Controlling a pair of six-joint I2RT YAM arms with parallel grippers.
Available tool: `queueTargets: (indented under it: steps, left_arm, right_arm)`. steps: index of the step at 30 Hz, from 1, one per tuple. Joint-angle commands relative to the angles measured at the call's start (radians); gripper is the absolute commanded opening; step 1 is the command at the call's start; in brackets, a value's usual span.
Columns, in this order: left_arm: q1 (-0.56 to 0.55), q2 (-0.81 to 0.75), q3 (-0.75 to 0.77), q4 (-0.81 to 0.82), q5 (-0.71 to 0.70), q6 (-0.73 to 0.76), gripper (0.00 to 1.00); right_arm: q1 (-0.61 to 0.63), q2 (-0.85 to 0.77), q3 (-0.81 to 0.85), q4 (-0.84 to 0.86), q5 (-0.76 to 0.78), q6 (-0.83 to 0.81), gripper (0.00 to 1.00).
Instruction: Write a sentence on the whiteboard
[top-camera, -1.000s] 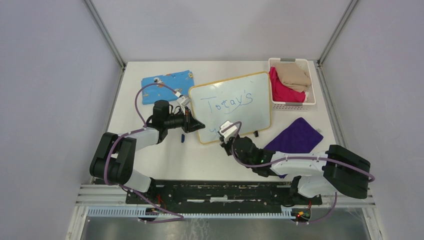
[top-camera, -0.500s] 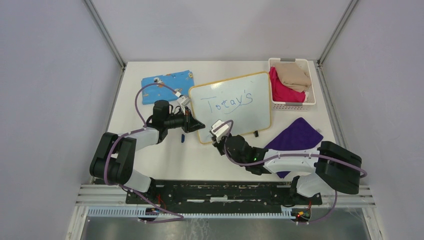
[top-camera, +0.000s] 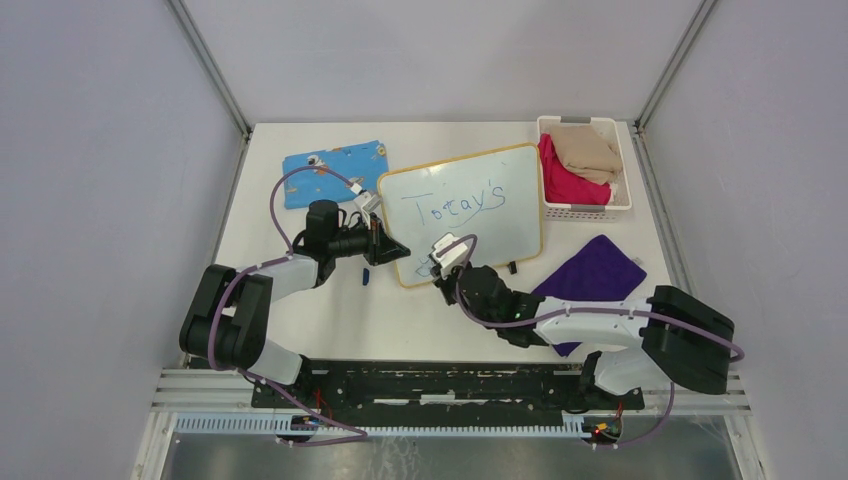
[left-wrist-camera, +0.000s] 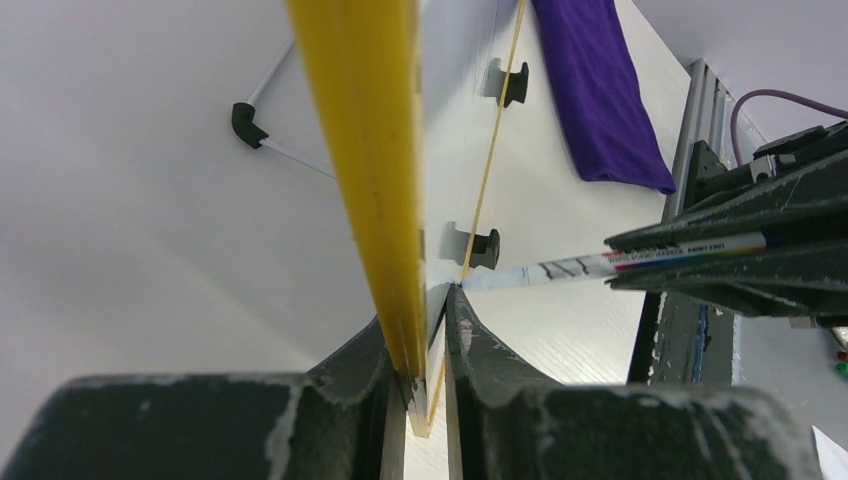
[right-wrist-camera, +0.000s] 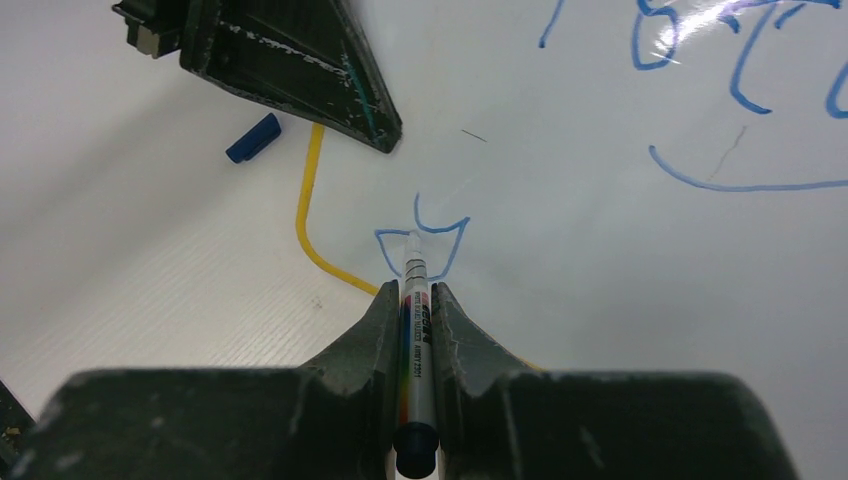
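I see the whiteboard (top-camera: 465, 215) lying slightly askew near the middle of the table (top-camera: 400, 325), a little toward one o'clock. My left claw (left-wrist-camera: 425, 330) is clamped shut on the board's yellow rim at its seven o'clock corner, steadying it. My right claw (right-wrist-camera: 410, 300) is closed around a marker (right-wrist-camera: 414, 270), whose tip appears to rest on the board close to that same corner, near its six o'clock edge. Of the sentence (top-camera: 455, 203), one blue word, "Today's", with an underline stroke, runs across the board's upper half. Below it, at the marker tip, there is only a small blue outline (right-wrist-camera: 418, 222), the start of a letter. I judge the task about a third done: the second line has barely begun and the remaining words are unwritten. The marker's blue cap (top-camera: 366, 276) lies on the table just beside the board, at its eight o'clock.
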Motion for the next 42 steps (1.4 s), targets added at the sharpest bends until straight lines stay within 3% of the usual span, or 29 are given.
queueTargets:
  steps: [1, 13, 29, 42]
  left_arm:
    - [-0.020, 0.025, 0.005, -0.094, -0.071, 0.104, 0.18]
    - [-0.021, 0.024, 0.004, -0.096, -0.069, 0.104, 0.18]
    - [-0.021, 0.024, 0.005, -0.097, -0.071, 0.104, 0.19]
    - [-0.021, 0.023, 0.007, -0.099, -0.072, 0.105, 0.18]
  right_arm:
    - [-0.047, -0.064, -0.036, 0.009, 0.056, 0.008, 0.00]
    - [-0.056, -0.200, -0.068, 0.040, 0.028, -0.016, 0.00]
    - [-0.075, -0.113, -0.020, 0.009, 0.027, -0.019, 0.00]
    - [-0.082, -0.132, -0.089, -0.002, 0.039, -0.004, 0.00]
